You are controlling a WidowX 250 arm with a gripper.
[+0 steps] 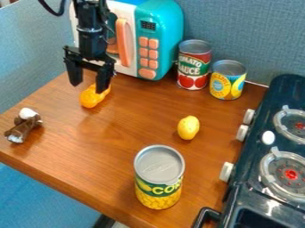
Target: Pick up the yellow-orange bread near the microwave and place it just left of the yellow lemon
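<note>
The black gripper [88, 83] hangs at the upper left, in front of the toy microwave, with its two fingers spread wide and nothing held between them. Just below its right fingertip lies an orange-yellow object [92, 97] on the wooden table, partly hidden by that finger. A brown and white toy piece [24, 126] rests near the table's left edge. Right of centre lies a yellow lemon [188, 128]. Closer to the front edge stands a corn can [158, 178], upright.
A teal and white toy microwave [162, 37] stands behind the gripper. Beside it are a tomato sauce can [193, 65] and a yellow-labelled can [227, 80], both upright. A dark toy stove [254, 201] with white knobs borders the wooden table [113, 156] on the right.
</note>
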